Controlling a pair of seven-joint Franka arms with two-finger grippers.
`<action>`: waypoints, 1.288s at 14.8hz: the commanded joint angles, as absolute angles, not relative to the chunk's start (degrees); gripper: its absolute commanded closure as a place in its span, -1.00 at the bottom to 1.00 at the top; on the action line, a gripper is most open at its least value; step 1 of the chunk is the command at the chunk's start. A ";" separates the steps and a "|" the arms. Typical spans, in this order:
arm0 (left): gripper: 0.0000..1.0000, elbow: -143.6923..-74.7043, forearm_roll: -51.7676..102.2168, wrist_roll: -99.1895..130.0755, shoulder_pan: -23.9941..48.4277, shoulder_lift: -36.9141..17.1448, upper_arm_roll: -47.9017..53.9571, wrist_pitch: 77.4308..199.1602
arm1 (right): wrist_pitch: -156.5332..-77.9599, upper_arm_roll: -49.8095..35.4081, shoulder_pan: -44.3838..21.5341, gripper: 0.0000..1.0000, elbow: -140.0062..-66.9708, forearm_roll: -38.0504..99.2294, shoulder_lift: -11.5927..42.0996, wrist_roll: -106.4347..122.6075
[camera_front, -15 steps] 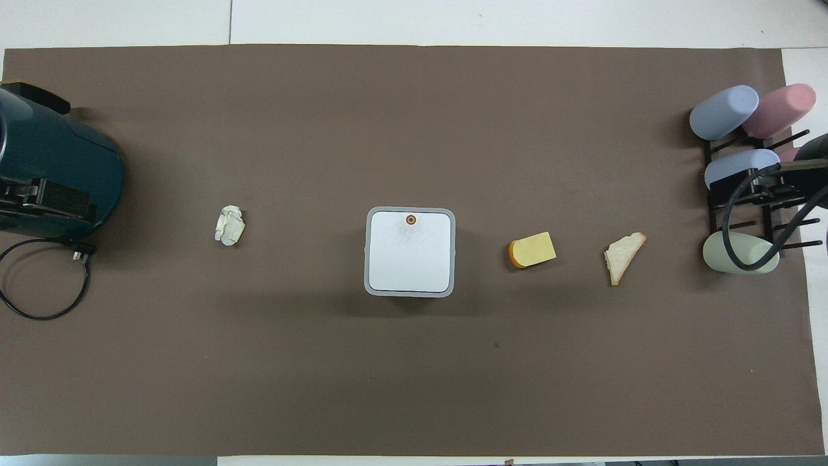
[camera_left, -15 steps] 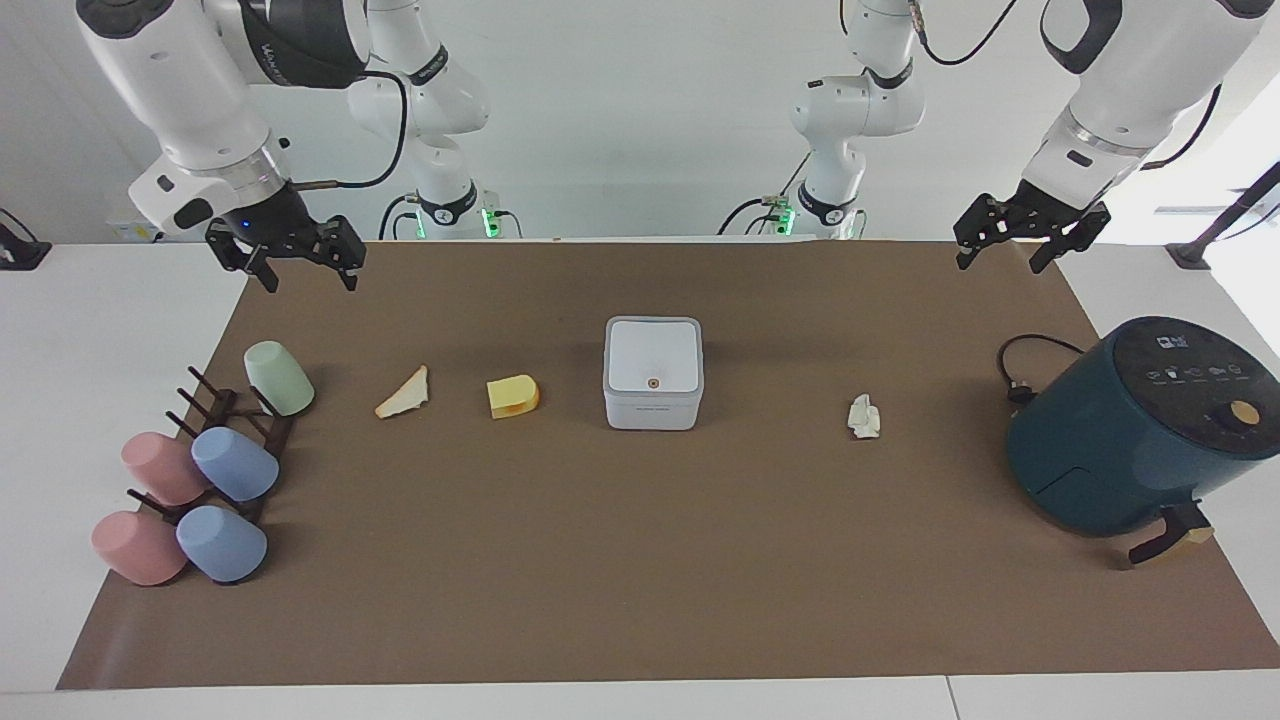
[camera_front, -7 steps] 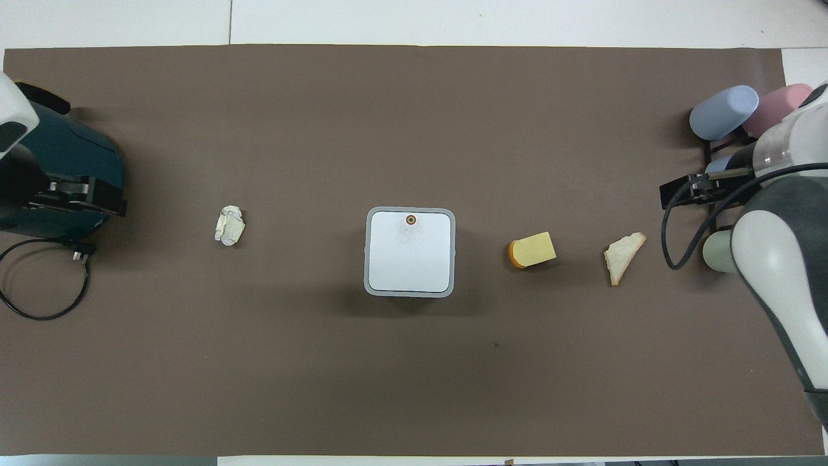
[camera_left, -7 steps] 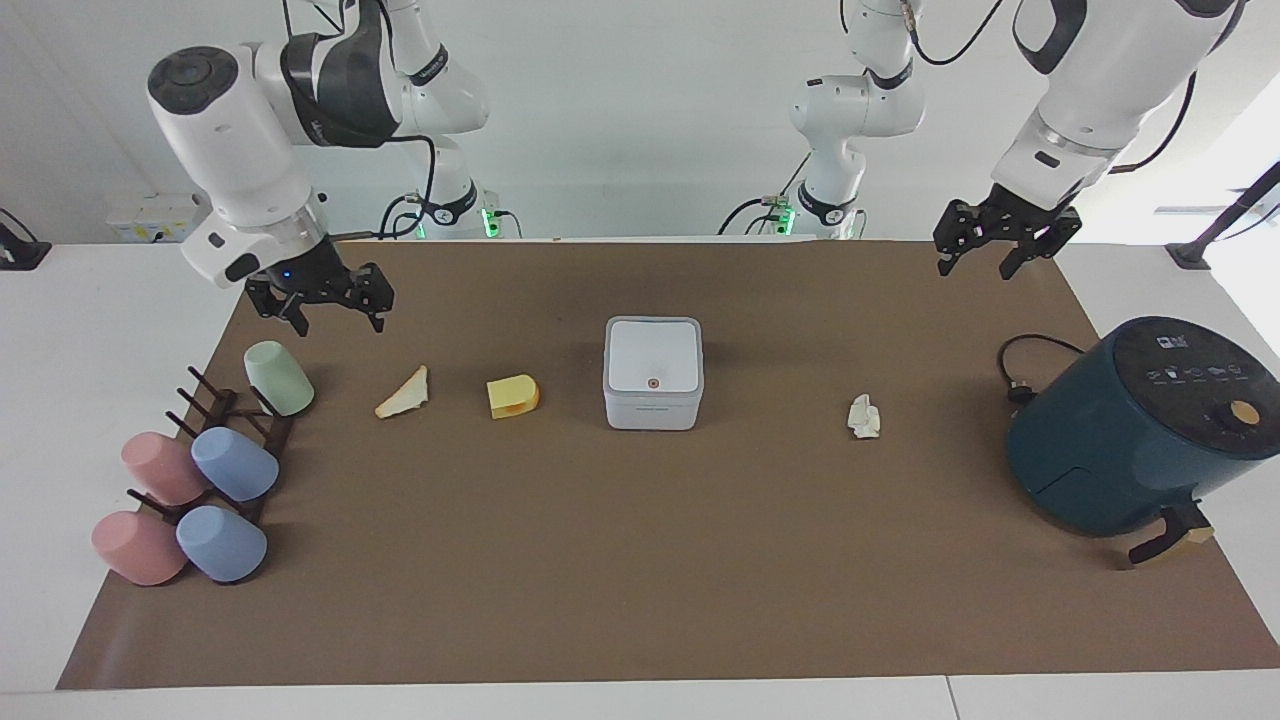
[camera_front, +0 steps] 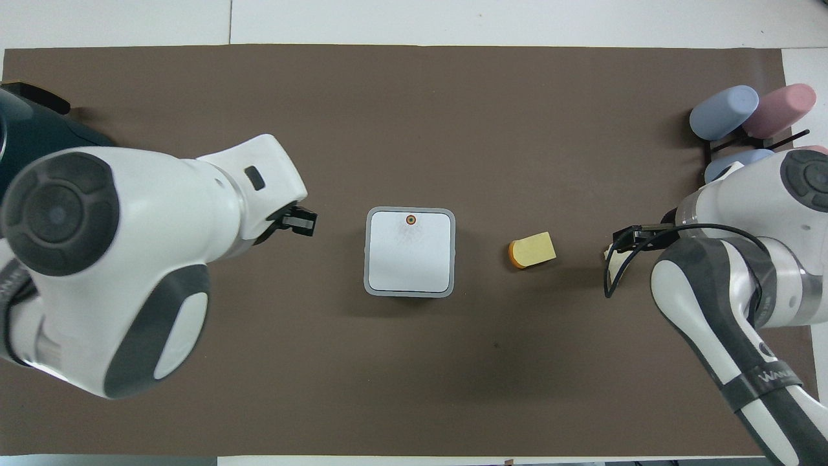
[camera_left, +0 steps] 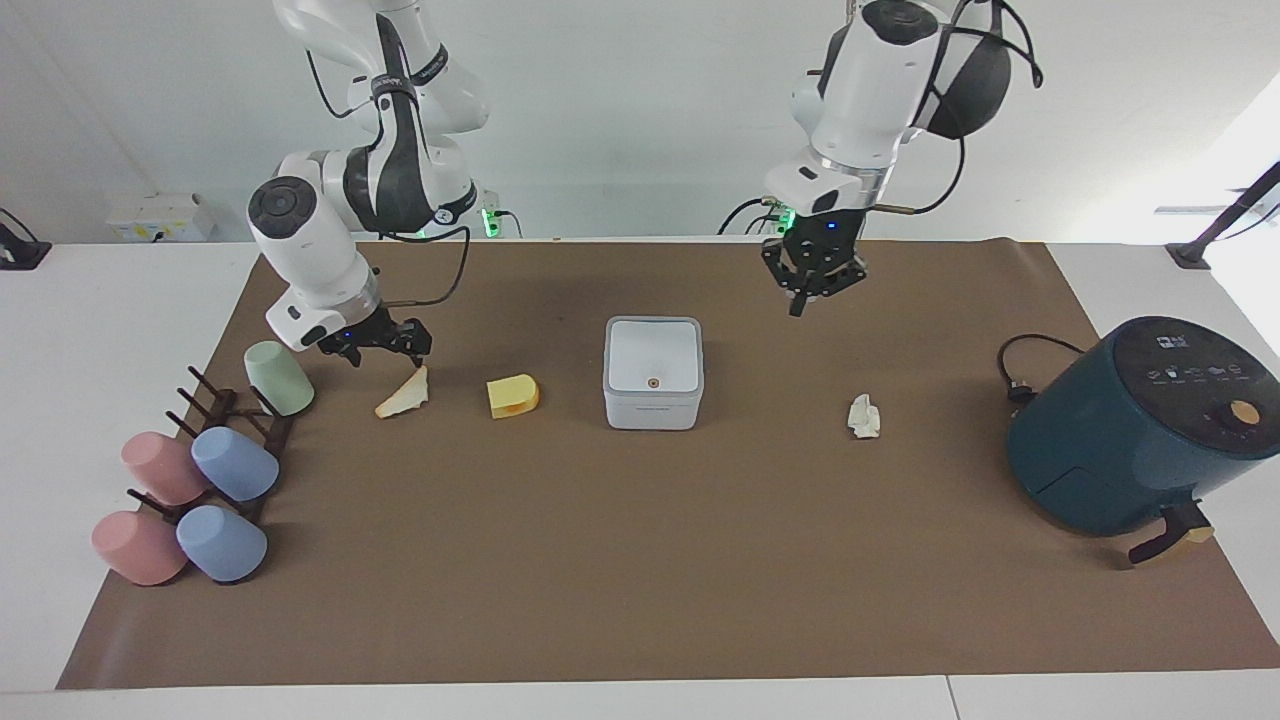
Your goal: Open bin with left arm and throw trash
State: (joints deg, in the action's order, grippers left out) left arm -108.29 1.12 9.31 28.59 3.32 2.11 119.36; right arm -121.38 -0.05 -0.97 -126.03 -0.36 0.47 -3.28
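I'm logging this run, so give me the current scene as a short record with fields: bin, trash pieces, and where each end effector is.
bin: small white cube-shaped plastic bin, lid closed
trash on the mat: pale cream bread-like wedge; yellow-orange rounded block; crumpled white paper wad
left end effector: raised above the mat, between bin and paper wad, touching neither
right end effector: low, open, just above the bread-like wedge
trash in bin: none yet
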 commanded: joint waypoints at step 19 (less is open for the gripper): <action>1.00 -113.82 0.70 19.34 40.70 -9.68 0.97 137.49 | -137.29 -0.26 -0.35 -0.12 -136.67 0.70 4.39 1.40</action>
State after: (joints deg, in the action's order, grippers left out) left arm -110.92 1.06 18.79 39.36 -12.47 1.73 143.16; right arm -136.22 -0.10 -1.11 -136.57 -0.34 3.69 -1.24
